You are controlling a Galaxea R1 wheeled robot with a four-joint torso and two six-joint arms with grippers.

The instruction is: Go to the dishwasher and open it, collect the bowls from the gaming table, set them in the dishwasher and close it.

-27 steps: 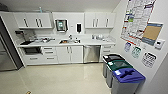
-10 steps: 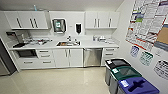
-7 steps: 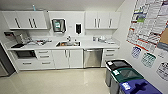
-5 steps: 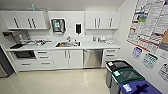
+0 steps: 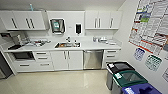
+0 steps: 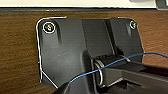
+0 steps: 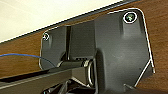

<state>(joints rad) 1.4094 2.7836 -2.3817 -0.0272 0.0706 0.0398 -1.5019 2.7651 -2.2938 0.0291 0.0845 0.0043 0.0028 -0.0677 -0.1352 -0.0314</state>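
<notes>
Kitchenette seen from the head camera: the dishwasher (image 5: pixel 93 59), its brushed-steel door shut, sits under the white counter (image 5: pixel 100 45) just beside the sink (image 5: pixel 67 45) cabinet, between white cabinet doors (image 5: pixel 67 60) and a stack of drawers (image 5: pixel 111 56). Recycling bins (image 5: pixel 128 78) stand near the poster-covered wall (image 5: pixel 151 25), on the pale floor (image 5: pixel 62 82). Both wrist cameras look past the robot's dark plates at brown wood grain; how far either claw is open, or whether it holds anything, cannot be told.

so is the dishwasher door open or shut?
Shut. The dishwasher shows its steel front upright and flush with the white cabinets, bar handle on top.
</notes>
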